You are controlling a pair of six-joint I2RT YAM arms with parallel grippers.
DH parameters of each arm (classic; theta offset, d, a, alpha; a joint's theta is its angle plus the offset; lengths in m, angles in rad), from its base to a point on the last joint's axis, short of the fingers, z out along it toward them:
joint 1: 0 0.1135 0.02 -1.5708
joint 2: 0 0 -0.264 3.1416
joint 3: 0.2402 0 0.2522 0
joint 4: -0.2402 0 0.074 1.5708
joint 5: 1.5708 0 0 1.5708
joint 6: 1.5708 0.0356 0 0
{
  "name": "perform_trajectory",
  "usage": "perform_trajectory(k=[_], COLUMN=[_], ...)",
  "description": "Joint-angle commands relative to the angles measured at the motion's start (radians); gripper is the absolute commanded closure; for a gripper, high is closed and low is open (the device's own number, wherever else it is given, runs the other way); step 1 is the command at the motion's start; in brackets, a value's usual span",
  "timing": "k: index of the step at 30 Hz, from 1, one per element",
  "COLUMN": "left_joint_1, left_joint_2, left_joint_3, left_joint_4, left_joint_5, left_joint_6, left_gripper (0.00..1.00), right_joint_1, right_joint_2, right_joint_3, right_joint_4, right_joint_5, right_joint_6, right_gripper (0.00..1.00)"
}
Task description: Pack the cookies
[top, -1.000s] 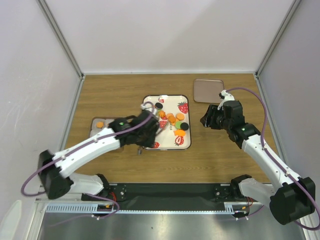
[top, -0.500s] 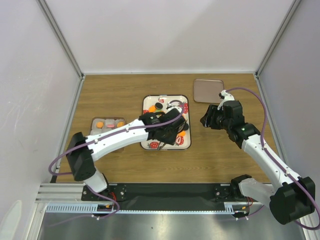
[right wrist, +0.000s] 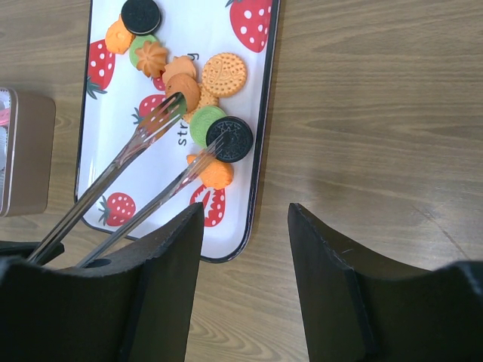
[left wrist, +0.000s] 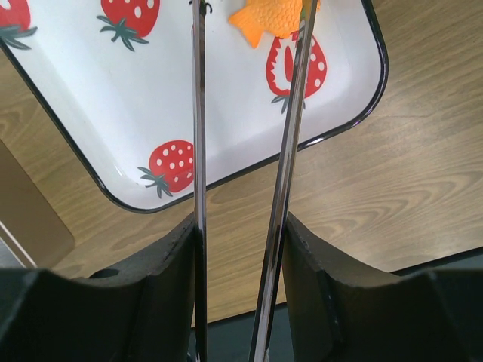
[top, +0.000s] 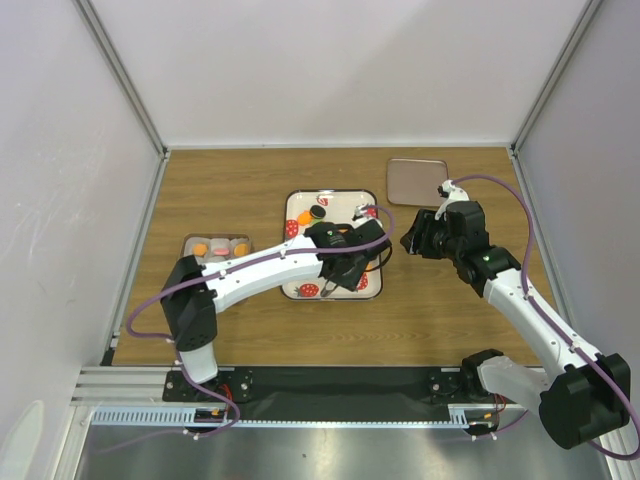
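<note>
Most cookies point(right wrist: 198, 96) sit unpacked on tray point(right wrist: 240, 188), maybe three in tin point(top: 215, 246); left gripper point(left wrist: 240, 226) clamps tongs point(right wrist: 113, 171), right gripper point(right wrist: 245, 215) jaws apart, empty.

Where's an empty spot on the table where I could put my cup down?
Bare wood on the table behind the strawberry tray, left of the brown lid; also the front strip before the tray. Crowded: the tray's right side, with cookies and tongs.
</note>
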Motion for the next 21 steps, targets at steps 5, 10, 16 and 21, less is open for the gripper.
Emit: perform_trajectory(k=[5, 10, 16, 21], left_joint_1=[-0.027, -0.029, -0.032, -0.040], left_joint_2=[0.045, 0.062, 0.071, 0.072], left_joint_3=[0.092, 0.104, 0.113, 0.118], left_joint_4=[-0.045, -0.059, -0.055, -0.048], left_joint_5=[-0.053, -0.065, -0.051, -0.037], left_joint_6=[0.065, 0.080, 0.106, 0.117], left_gripper=[0.51, 0.51, 0.51, 0.51], right_joint_1=[0.004, 0.004, 0.004, 0.004], right_joint_2=[-0.005, -0.005, -0.006, -0.003], right_joint_3=[0.009, 0.008, 0.009, 0.008], right_joint_4=[0.012, 0.012, 0.009, 0.009], right_joint_5=[0.008, 0.010, 0.010, 0.011], right_joint_6=[-0.019, -0.022, -0.022, -0.023], right_gripper=[0.46, 0.46, 0.46, 0.46])
